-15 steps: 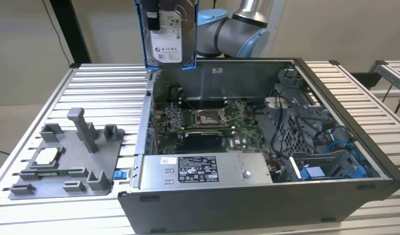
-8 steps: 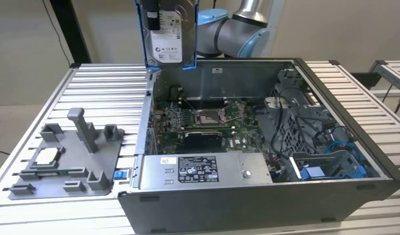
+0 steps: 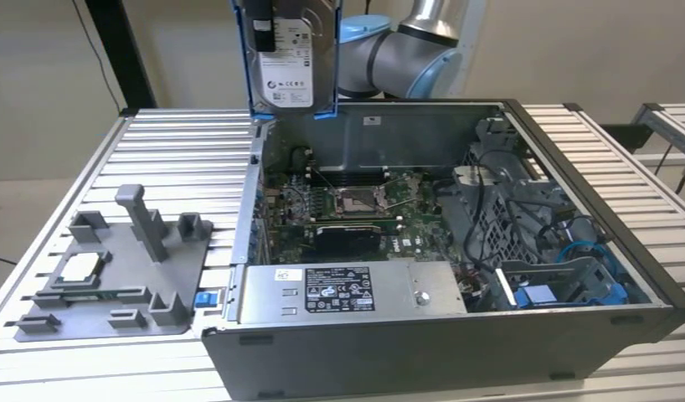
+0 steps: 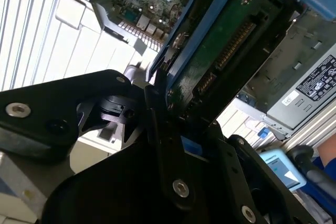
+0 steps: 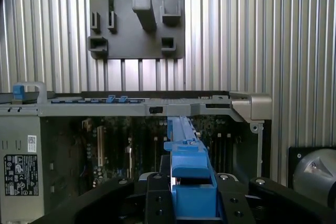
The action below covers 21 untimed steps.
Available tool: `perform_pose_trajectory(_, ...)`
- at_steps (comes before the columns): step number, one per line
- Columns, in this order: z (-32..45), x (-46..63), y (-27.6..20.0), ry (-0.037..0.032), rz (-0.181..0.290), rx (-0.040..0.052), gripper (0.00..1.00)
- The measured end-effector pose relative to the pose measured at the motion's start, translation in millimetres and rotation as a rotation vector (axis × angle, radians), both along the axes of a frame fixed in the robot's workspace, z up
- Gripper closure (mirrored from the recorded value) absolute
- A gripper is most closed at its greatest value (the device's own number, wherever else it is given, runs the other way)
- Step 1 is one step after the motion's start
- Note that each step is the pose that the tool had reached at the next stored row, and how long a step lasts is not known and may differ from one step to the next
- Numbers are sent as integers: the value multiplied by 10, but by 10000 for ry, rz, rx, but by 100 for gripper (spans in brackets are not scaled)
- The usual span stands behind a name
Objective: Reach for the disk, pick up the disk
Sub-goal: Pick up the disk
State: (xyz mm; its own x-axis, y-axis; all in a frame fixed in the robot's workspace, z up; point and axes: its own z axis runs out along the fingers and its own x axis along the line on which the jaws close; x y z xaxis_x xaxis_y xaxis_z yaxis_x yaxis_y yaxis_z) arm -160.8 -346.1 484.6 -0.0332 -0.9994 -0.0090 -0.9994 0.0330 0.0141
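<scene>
Disk (image 3: 288, 63) held upright in the air above the rear wall of the open computer case (image 3: 432, 352), seen in the exterior view with its white label facing the camera and its blue carrier framing both long edges. Gripper (image 4: 157, 103) closed on the disk: in the second wrist view the black jaws clamp the lower end of the blue frame, and the drive's green circuit board (image 4: 220, 51) faces the camera, tilted across the picture. In the first wrist view the disk (image 5: 186, 161) appears edge-on as a blue strip running away from the gripper (image 5: 186, 192), with the case interior beneath it. Robot arm (image 3: 404, 54), grey with a light blue joint cap, stands behind the case in the exterior view. Case lies on its side on the ribbed metal worktop (image 3: 164, 142), side panel off, exposing the motherboard (image 3: 348, 205), the power supply (image 3: 348, 293) with its label, and bundled cables (image 3: 510, 218) toward the exterior view's right. Grey fixture plate (image 3: 119, 268) with upright posts rests on the worktop at the exterior view's left of the case, well apart from the disk; a small silver chip (image 3: 80, 266) sits in one of its recesses.
</scene>
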Motion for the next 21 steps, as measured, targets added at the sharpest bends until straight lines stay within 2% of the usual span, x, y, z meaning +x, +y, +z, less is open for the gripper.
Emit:
perform_pose_trajectory(4, 0, 40, 0, 1, 0, -1, 100)
perform_pose_trajectory(21, 0, 80, 0, 0, -1, 0, 100)
